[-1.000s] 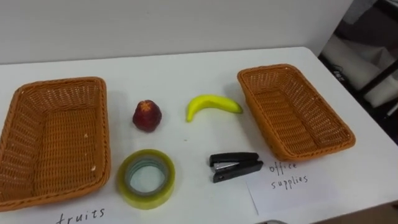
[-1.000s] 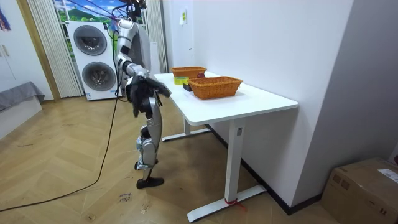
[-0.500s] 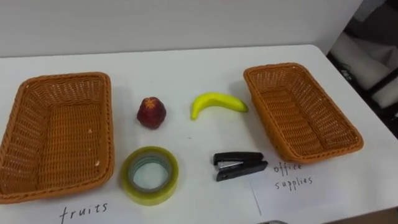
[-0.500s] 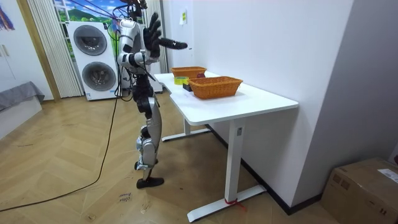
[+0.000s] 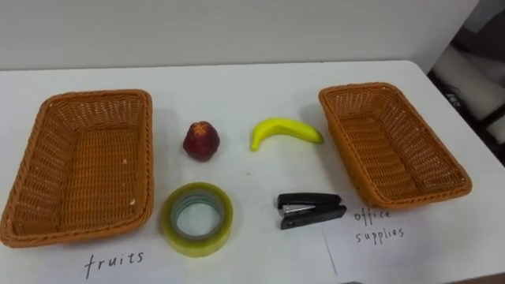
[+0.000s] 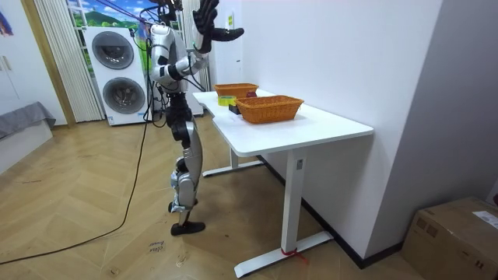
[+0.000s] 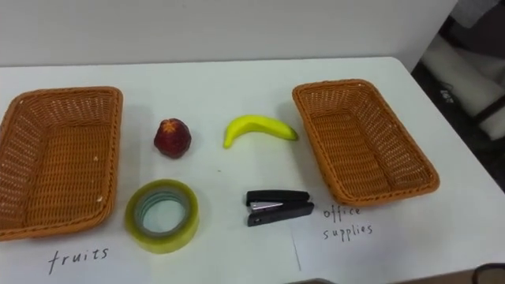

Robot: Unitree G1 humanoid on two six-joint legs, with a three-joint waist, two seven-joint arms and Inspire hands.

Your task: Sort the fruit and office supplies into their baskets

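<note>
Worktop, white. Fruit basket at its left edge, supplies basket at its right edge, told apart by a handwritten label at the near edge. Both are empty.

Between them lie the tape roll (toward near edge), banana (behind), stapler (toward near edge) and red fruit (behind).

Judged: sorting not begun. Next move is to bring a robot hand down onto one item, perhaps the red fruit, which is near the fruit basket.

Room view: right robot hand splayed wide. It is empty and held high by the near edge; the left hand points down. The eye views give the layout.
</note>
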